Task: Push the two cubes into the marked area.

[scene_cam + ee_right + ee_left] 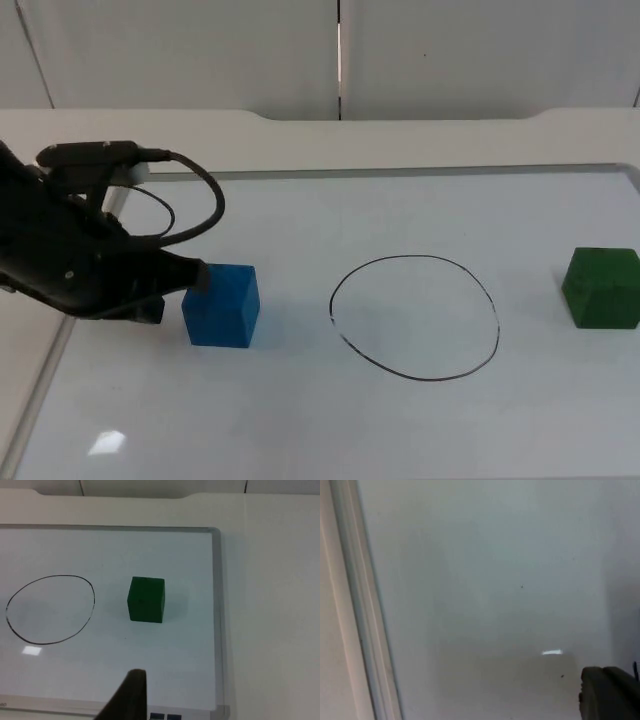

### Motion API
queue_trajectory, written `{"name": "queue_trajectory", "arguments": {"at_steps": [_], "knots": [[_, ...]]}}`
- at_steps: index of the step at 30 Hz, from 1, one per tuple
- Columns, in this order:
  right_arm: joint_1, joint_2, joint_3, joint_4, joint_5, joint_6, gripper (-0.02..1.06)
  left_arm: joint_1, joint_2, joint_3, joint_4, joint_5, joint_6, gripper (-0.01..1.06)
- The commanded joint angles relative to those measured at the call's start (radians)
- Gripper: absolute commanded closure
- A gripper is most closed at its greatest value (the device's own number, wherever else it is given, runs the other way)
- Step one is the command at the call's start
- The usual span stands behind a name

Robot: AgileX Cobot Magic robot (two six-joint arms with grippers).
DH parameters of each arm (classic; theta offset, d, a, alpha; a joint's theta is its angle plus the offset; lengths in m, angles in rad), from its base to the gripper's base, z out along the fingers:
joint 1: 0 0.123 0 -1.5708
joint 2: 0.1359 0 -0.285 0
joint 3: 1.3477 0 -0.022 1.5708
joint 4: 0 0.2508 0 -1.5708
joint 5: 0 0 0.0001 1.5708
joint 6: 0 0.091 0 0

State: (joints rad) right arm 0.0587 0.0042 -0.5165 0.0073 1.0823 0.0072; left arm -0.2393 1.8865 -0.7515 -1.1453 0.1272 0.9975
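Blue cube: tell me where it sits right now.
In the top view the blue cube sits on the whiteboard left of the drawn circle, outside it, with the left gripper against its left face.

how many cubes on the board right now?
2. The blue foam cube sits left of the hand-drawn black circle, with the left tool against its left side. The green foam cube sits right of the circle, untouched. Both are outside it.

White table top (400, 135) under a framed whiteboard sheet (420, 210), grey partition wall (200, 50) behind, overhead light glinting off the board
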Motion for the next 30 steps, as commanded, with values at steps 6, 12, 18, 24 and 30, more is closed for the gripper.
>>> {"name": "queue_trajectory", "arguments": {"at_steps": [6,12,18,24,30], "knots": [[-0.004,-0.004,0.002,-0.002,-0.005,0.003,-0.01,-0.012,0.008,-0.004,-0.043,0.021,-0.007,1.05],[-0.004,-0.004,0.002,-0.002,-0.005,0.003,-0.01,-0.069,0.008,-0.006,-0.043,0.004,-0.007,1.05],[-0.004,-0.004,0.002,-0.002,-0.005,0.003,-0.01,-0.113,0.01,-0.026,-0.055,-0.01,-0.007,1.05],[-0.004,-0.004,0.002,-0.002,-0.005,0.003,-0.01,-0.135,0.01,-0.039,-0.07,-0.01,-0.007,1.05],[-0.004,-0.004,0.002,-0.002,-0.005,0.003,-0.01,-0.138,0.01,-0.041,-0.072,-0.01,-0.007,1.05]]}}
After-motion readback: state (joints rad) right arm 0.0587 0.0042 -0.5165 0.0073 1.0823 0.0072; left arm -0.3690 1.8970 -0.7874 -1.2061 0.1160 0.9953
